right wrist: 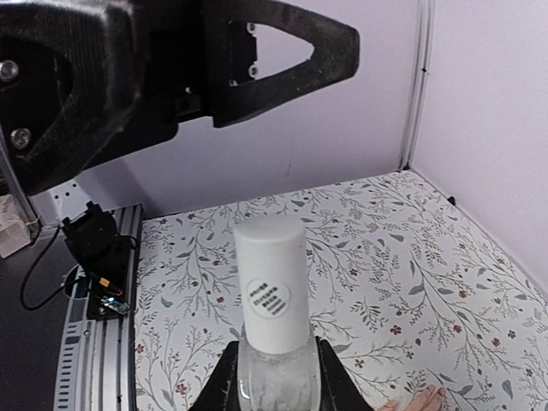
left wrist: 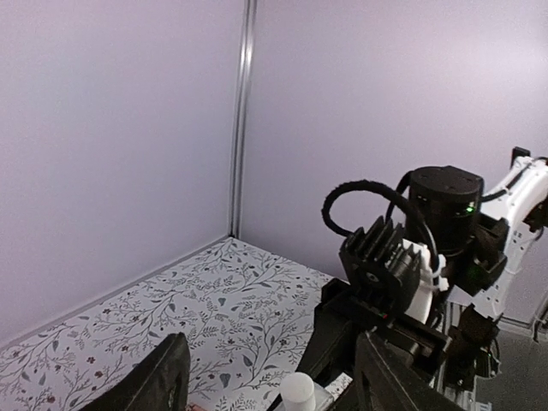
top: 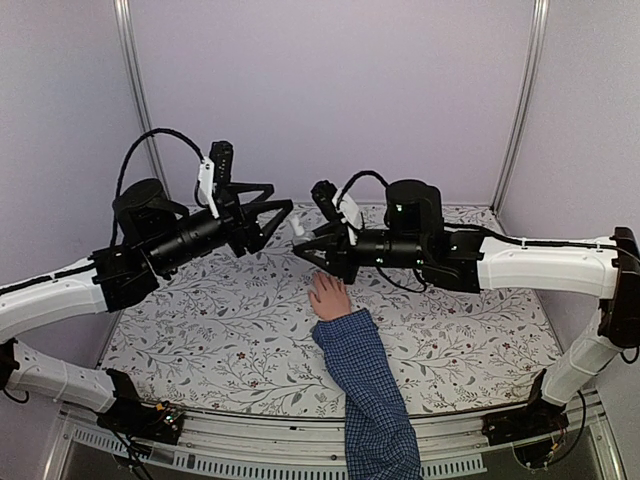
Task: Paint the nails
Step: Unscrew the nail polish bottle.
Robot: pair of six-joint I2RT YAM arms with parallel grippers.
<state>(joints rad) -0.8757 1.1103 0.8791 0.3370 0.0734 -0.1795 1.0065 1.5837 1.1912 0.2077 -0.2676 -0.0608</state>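
Note:
A small glass bottle (right wrist: 274,377) with a tall white cap (right wrist: 272,282) stands upright in my right gripper (right wrist: 274,384), which is shut on its glass body. In the top view the cap (top: 298,228) sits just past the right gripper (top: 305,250), above the table. My left gripper (top: 282,197) hangs open just left of and above the cap. Its dark fingers (left wrist: 163,377) stand wide just short of the cap (left wrist: 297,390) without touching it. A pale hand (top: 329,297) in a blue checked sleeve (top: 365,390) lies flat below the bottle. The nails on its fingertips (right wrist: 421,399) are too small to make out.
A floral-patterned mat (top: 220,330) covers the table, with lilac walls behind and at both sides. The left gripper (right wrist: 257,60) fills the top of the right wrist view. The right arm's wrist (left wrist: 385,274) blocks the right side of the left wrist view.

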